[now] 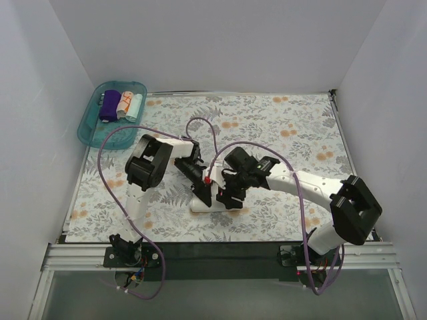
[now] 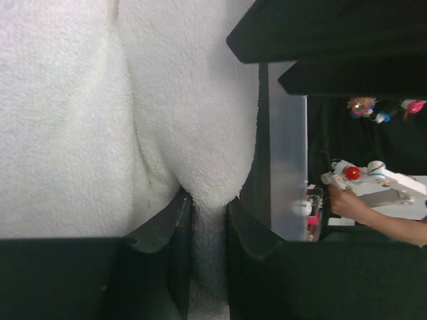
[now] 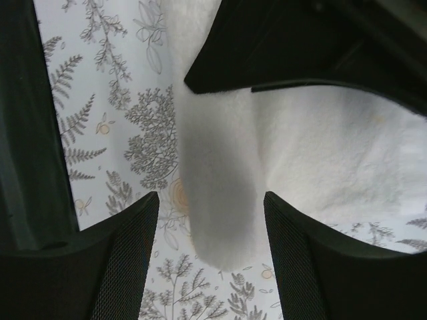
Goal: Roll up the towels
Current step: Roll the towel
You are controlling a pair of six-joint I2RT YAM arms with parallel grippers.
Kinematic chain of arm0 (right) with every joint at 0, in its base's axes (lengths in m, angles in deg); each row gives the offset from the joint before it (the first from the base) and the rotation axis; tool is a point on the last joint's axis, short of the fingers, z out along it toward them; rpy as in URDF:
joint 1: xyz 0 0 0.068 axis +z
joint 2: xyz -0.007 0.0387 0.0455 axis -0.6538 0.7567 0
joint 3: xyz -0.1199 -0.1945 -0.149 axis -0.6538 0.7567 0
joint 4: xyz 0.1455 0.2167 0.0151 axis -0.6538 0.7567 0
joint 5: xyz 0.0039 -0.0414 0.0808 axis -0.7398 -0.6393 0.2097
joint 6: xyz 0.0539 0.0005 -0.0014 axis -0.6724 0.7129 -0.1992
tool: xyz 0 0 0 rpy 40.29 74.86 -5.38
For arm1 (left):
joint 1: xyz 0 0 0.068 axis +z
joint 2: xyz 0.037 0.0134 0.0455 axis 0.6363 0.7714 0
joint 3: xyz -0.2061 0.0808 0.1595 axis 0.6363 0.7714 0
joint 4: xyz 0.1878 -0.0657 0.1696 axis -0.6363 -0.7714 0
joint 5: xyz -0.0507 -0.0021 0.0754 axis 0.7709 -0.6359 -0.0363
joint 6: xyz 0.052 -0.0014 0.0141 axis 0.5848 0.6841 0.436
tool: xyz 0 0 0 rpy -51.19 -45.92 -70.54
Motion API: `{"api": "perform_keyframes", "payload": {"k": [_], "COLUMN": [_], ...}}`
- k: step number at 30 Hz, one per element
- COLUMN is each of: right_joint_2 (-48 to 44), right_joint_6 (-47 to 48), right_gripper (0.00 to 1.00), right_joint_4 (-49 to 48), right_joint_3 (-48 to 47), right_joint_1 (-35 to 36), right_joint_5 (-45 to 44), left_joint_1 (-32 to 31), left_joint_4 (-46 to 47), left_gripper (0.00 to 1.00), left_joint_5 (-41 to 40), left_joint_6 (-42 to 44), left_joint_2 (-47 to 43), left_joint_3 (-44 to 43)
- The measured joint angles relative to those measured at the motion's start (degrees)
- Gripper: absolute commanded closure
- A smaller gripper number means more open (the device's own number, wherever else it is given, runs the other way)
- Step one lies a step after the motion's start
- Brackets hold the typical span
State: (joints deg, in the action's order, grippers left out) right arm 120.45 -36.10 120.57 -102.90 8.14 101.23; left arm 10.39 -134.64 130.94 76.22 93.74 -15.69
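A white towel (image 1: pixel 199 206) lies partly bunched on the floral sheet near the front middle, under both grippers. My left gripper (image 1: pixel 203 194) is shut on a fold of it; in the left wrist view the white towel (image 2: pixel 67 120) fills the left part of the frame and a pinched fold runs down between the left gripper (image 2: pixel 209 200) fingers. My right gripper (image 1: pixel 226 197) sits just to its right. In the right wrist view the right gripper (image 3: pixel 210 197) is open, with a rolled end of the white towel (image 3: pixel 320 153) lying on the sheet below its fingers.
A teal plastic tray (image 1: pixel 90 127) at the back left holds three small rolls: dark purple (image 1: pixel 109 105), white-orange (image 1: pixel 123 105) and pale teal (image 1: pixel 136 105). The floral sheet (image 1: pixel 287 133) covers the table. White walls stand on three sides. Purple cables loop over both arms.
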Motion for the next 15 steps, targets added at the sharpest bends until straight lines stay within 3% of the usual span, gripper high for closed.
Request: {"api": "perform_keyframes", "payload": {"k": [8,10,11,14,15], "right_joint_2": [0.52,0.96,1.22,2.29,2.51], "right_joint_6": [1.68,2.64,3.13,3.8,3.82], "right_gripper": [0.43,0.5,0.55,0.93,0.99], "right_joint_4": [-10.01,-11.72,-12.41,-14.19,-14.53], "right_joint_3": [3.78,5.22,5.86,6.82,6.82], "right_joint_1": [6.58,7.54,8.0,8.57,8.57], "right_joint_5": [-10.03,-10.75,-10.82,-10.8,-10.47], "left_joint_1": [0.0,0.0,0.0,-0.02,-0.02], "left_joint_4": [-4.9,-5.35,-5.49,-5.62,-5.6], "left_gripper": [1.0,1.0,1.0,0.94,0.91], "left_joint_5": [0.35,0.33,0.31,0.0,-0.11], "left_joint_6": [-0.74,-1.03,-1.14,-1.44,-1.57], "left_joint_2": [2.97,3.28,3.41,3.45,3.39], "left_joint_3": [-1.66,-1.77,-1.9,-2.03,-1.99]}}
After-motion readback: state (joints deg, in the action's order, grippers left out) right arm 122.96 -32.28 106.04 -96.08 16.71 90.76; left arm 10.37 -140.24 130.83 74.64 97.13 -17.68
